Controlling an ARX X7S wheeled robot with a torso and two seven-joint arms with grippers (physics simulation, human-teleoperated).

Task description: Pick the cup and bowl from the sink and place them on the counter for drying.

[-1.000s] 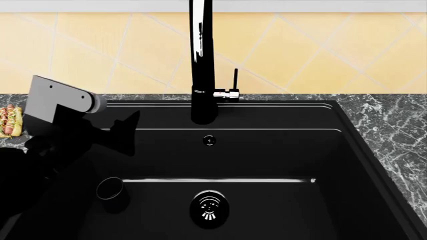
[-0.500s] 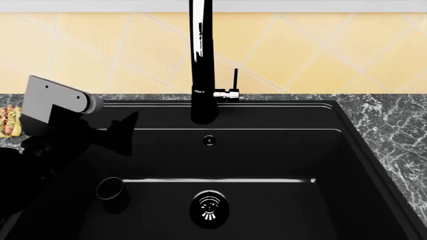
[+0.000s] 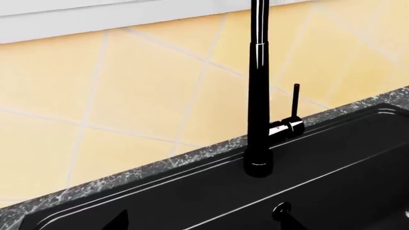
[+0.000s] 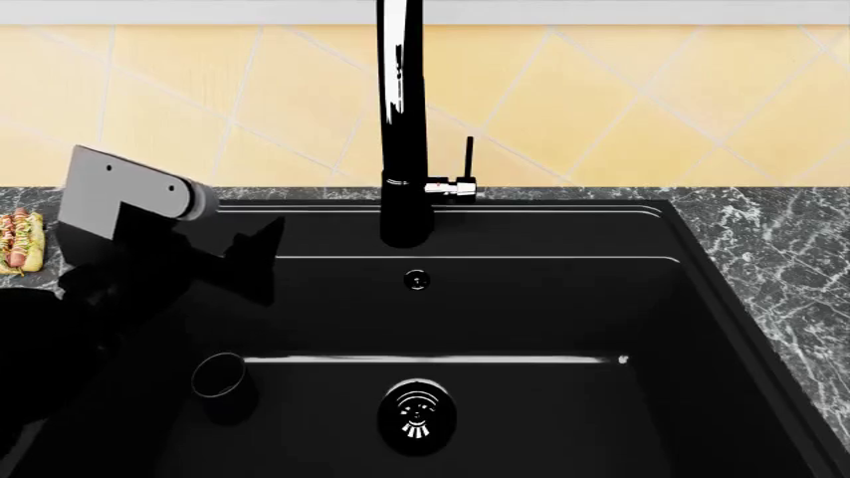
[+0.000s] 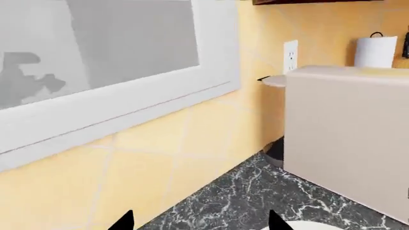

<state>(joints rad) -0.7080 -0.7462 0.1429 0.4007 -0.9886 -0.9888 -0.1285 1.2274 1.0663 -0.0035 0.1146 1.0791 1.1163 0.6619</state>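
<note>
Left arm's grey wrist block (image 4: 119, 194) sits slightly further right than half a second ago, nearer the faucet, its dark fingers (image 4: 253, 261) shifted the same way above the sink's left side.

Left arm (image 4: 126, 204): grey screwed wrist plate, matte black angular hand (image 4: 246, 261).

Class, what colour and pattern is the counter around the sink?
Dark grey-black counter with white veins, clearest in the head view.
</note>
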